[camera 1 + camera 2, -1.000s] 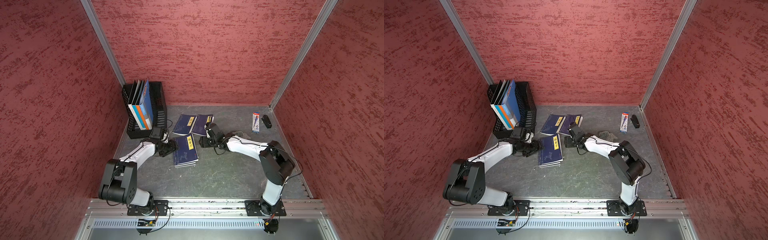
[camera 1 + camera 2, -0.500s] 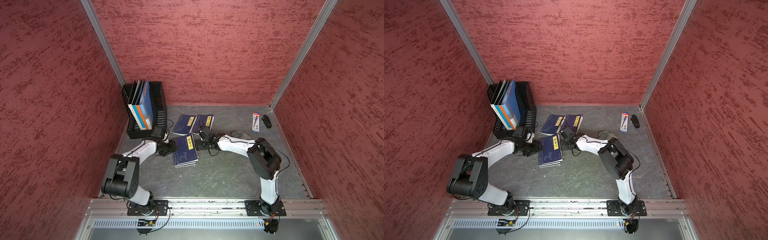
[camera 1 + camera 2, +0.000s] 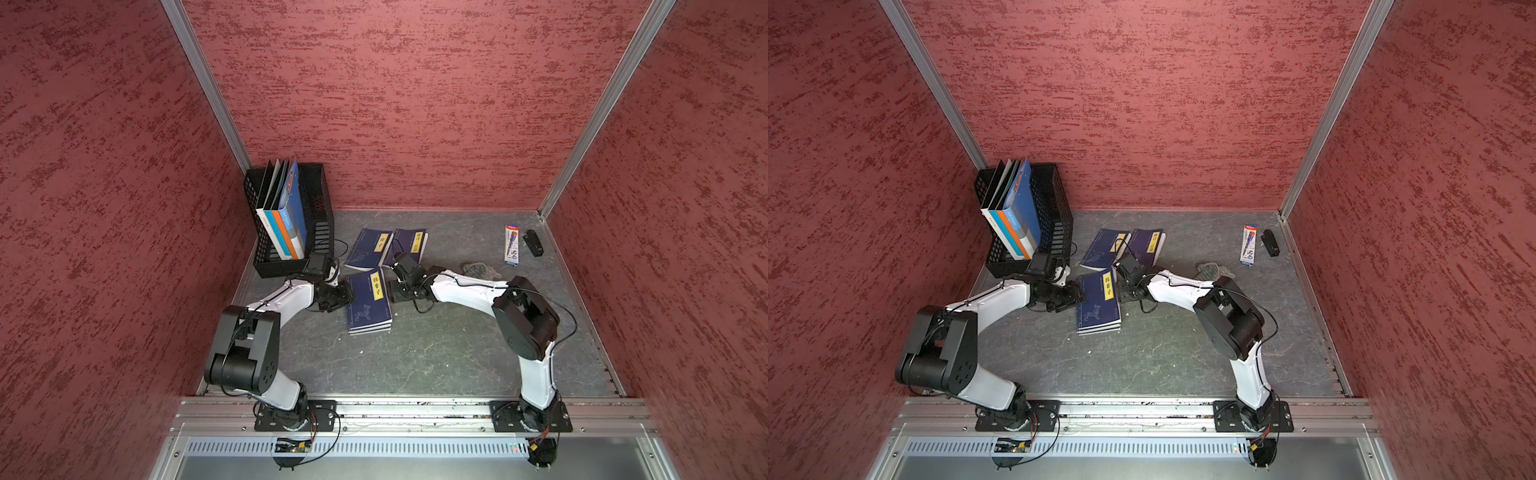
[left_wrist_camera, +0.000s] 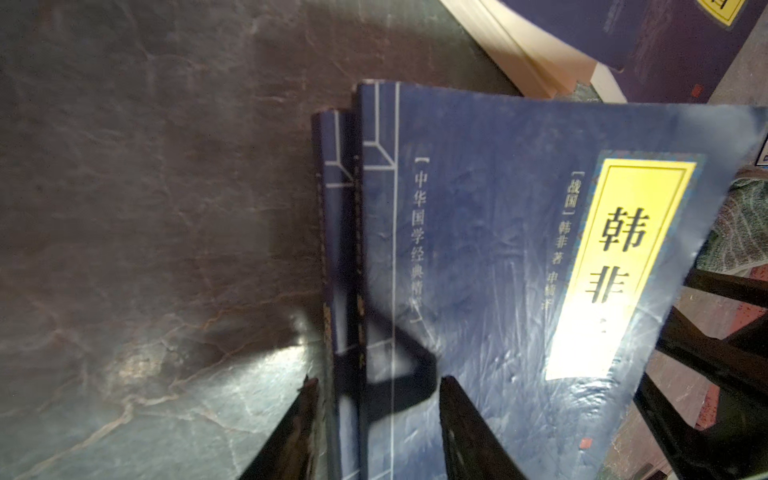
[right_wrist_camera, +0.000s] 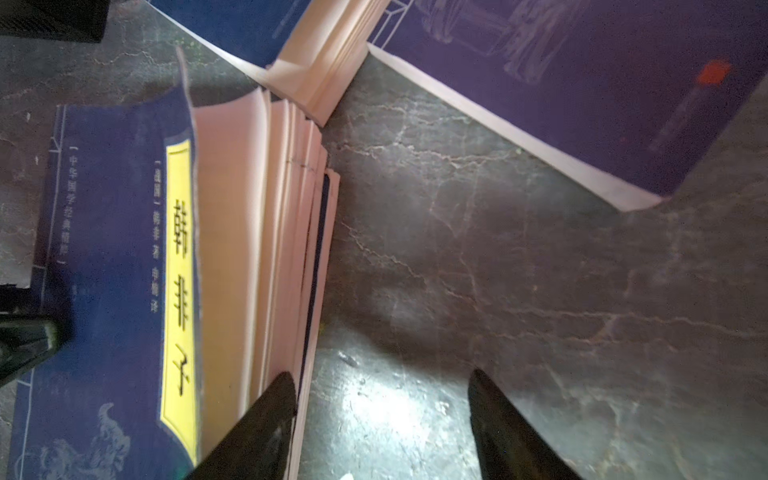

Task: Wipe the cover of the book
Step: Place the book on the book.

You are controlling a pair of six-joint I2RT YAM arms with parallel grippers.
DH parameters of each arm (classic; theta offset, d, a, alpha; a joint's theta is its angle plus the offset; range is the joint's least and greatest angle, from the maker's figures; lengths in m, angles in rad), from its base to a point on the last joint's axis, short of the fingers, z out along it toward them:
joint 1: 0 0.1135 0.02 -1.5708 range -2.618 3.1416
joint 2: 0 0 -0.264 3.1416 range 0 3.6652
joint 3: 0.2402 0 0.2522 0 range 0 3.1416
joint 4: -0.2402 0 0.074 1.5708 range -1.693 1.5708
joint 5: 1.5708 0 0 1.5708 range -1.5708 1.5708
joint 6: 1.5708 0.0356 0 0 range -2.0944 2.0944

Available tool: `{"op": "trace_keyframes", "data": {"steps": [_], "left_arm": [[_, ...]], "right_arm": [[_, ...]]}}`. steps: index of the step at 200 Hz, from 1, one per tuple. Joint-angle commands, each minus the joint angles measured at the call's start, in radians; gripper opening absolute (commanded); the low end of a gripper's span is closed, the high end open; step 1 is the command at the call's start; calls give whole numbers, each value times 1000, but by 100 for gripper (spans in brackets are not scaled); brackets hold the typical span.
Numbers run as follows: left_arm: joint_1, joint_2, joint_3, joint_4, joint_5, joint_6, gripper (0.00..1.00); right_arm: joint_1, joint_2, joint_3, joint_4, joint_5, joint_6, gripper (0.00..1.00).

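Note:
The book [image 3: 368, 301] is dark blue with a yellow title label and tops a small stack in mid-table, in both top views [image 3: 1098, 303]. My left gripper [image 3: 347, 296] is at its spine side. In the left wrist view the jaws [image 4: 378, 380] stand apart astride the spine, one finger [image 4: 297, 432] over the table and the other over the cover [image 4: 498, 270]. My right gripper [image 3: 392, 291] is at the page side, open [image 5: 382, 395]. One of its fingers [image 5: 266, 419] touches the fanned page edges [image 5: 257, 249] and the other is over bare table. The cover's free edge curls up.
Two more dark books [image 3: 370, 249] [image 3: 409, 245] lie just behind the stack. A black file basket [image 3: 320, 216] with folders stands at the back left. A grey cloth [image 3: 480, 270] lies behind the right forearm. A pen pack [image 3: 511, 245] and a small black item [image 3: 533, 243] sit at the back right.
My right gripper has slid left from the rear books to the stack's page edge. The left jaws have narrowed at the spine.

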Motion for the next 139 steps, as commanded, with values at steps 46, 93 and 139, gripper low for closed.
{"op": "trace_keyframes", "data": {"steps": [46,93,139], "left_arm": [[-38,34,57,4,8,38,45],[-68,49,88,-33,-23,42,45],[-61,1,80,-83,-90,34,53]], "right_arm": [[17,8,23,-27,32,-9,67],[18,10,21,-26,36,-11,67],[16,11,35,-46,87,-12,68]]}}
